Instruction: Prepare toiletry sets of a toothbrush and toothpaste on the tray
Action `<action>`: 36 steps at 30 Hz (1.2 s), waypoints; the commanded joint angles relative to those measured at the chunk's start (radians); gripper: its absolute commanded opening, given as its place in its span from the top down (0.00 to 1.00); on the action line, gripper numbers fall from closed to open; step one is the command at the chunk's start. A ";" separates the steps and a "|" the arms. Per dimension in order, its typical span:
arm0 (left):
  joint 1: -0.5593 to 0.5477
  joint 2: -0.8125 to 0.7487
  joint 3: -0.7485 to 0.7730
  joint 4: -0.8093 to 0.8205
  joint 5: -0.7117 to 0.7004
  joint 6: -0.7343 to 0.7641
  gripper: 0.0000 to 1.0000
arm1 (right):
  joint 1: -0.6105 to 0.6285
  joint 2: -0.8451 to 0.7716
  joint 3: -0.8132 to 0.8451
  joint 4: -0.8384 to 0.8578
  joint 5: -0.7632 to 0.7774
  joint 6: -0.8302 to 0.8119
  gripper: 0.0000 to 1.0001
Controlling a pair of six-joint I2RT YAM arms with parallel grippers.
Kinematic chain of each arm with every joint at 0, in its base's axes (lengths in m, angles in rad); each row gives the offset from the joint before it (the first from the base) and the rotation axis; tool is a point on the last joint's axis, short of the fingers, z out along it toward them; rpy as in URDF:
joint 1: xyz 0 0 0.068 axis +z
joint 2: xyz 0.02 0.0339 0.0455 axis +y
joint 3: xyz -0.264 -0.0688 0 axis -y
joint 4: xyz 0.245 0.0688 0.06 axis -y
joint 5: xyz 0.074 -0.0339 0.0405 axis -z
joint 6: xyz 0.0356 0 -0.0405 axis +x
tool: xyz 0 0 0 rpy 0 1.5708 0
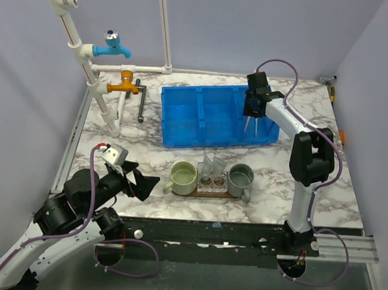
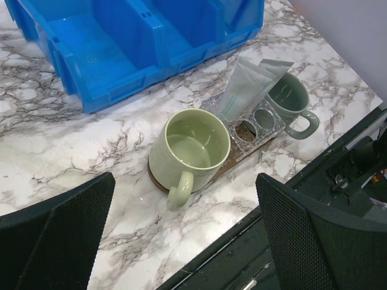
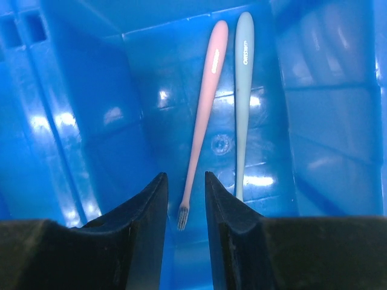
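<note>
In the right wrist view a pink toothbrush [image 3: 205,103] and a light-blue toothbrush [image 3: 243,90] lie side by side on the floor of the blue bin [image 3: 84,121]. My right gripper [image 3: 185,181] hangs in the bin's right compartment, open a little, its jaws on either side of the pink brush's bristle end with a gap on each side. Two whitish-grey toothpaste tubes [image 2: 248,87] stand in a clear holder on the dark-brown tray [image 2: 156,180], between two mugs. My left gripper [image 2: 185,205] is wide open and holds nothing, high over the table near its front edge, left of the tray.
A pale-green mug [image 1: 183,177] and a grey-green mug [image 1: 240,179] stand at the tray's ends. The blue bin [image 1: 183,114] sits behind them. White pipes with a blue tap [image 1: 113,44] and an orange tap [image 1: 123,82] rise at the back left.
</note>
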 commanded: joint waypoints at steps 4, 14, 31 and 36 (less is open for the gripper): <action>0.004 -0.008 -0.007 -0.015 -0.030 -0.007 0.01 | -0.016 0.085 0.043 -0.017 0.024 0.029 0.65; 0.003 0.005 -0.007 -0.013 -0.027 -0.005 0.01 | -0.023 0.149 0.030 -0.001 0.000 0.052 0.65; 0.004 0.010 -0.006 -0.015 -0.032 -0.007 0.01 | -0.028 0.222 0.019 0.000 -0.020 0.040 0.66; 0.004 0.011 -0.006 -0.015 -0.032 -0.007 0.01 | -0.029 0.231 0.022 -0.011 -0.013 0.026 0.78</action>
